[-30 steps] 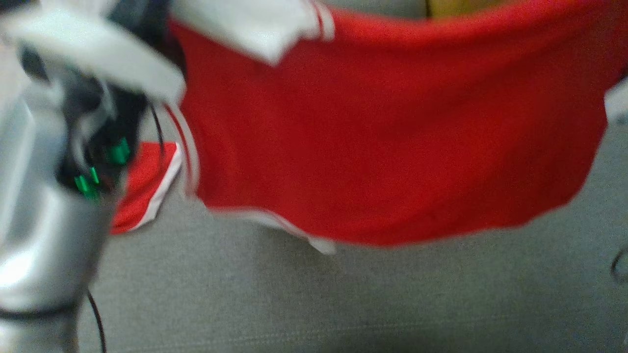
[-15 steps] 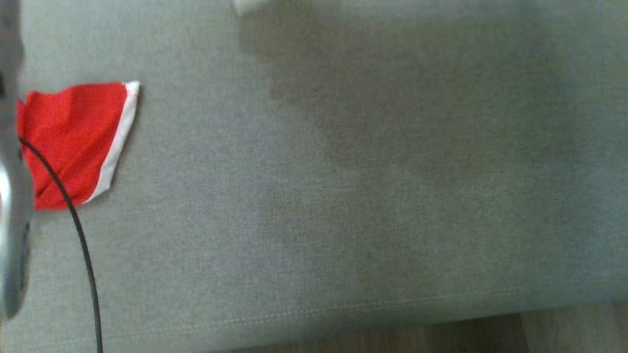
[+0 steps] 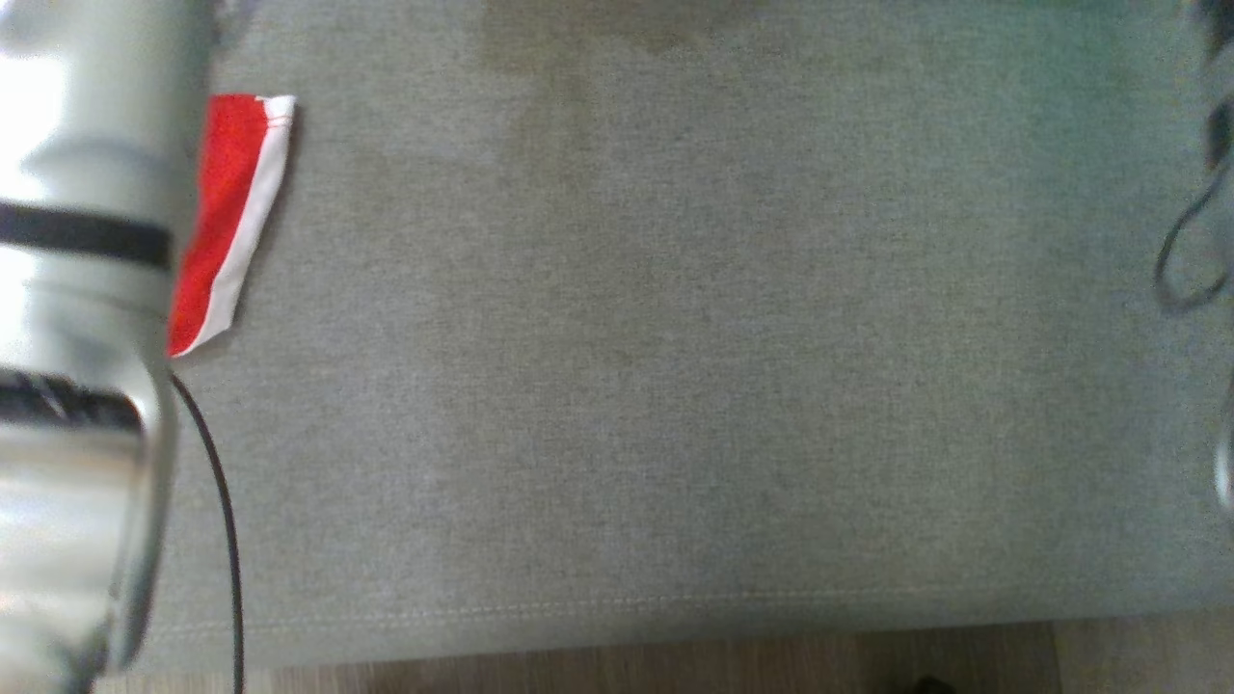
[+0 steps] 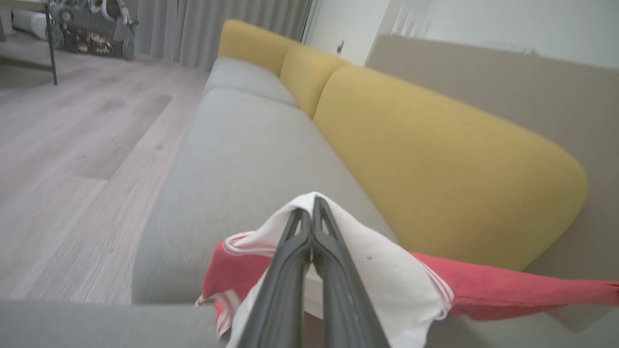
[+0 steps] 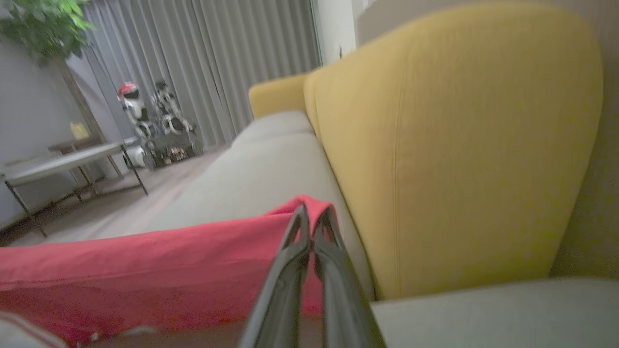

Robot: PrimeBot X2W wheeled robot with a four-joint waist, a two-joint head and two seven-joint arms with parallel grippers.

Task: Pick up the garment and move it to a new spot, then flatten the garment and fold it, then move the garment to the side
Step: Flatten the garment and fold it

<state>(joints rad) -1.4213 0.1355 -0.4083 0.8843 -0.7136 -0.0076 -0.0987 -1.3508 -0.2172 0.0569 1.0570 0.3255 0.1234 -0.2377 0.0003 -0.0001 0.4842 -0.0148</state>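
Note:
The garment is red with white panels and white trim. In the left wrist view my left gripper [image 4: 312, 205] is shut on a white part of the garment [image 4: 387, 270], whose red cloth stretches off to the right. In the right wrist view my right gripper [image 5: 312, 212] is shut on a red edge of the garment [image 5: 169, 270], which runs off to the left. Both hold it above the grey sofa seat [image 4: 242, 159]. In the head view one red corner with white trim [image 3: 227, 212] rests on the seat [image 3: 675, 337], partly hidden behind my pale left forearm [image 3: 77, 289].
Yellow back cushions [image 4: 435, 159] line the far side of the seat. A black cable [image 3: 217, 501] hangs from my left arm and a cable loop [image 3: 1186, 260] shows at the right edge. Wooden floor [image 3: 578, 665] runs along the seat's front. A table [image 5: 58, 162] and another robot [image 5: 159, 125] stand farther off.
The head view has shifted. The wide red cloth that filled it a second ago is gone from it, leaving one trimmed corner at the left, now narrower and nearer the forearm.

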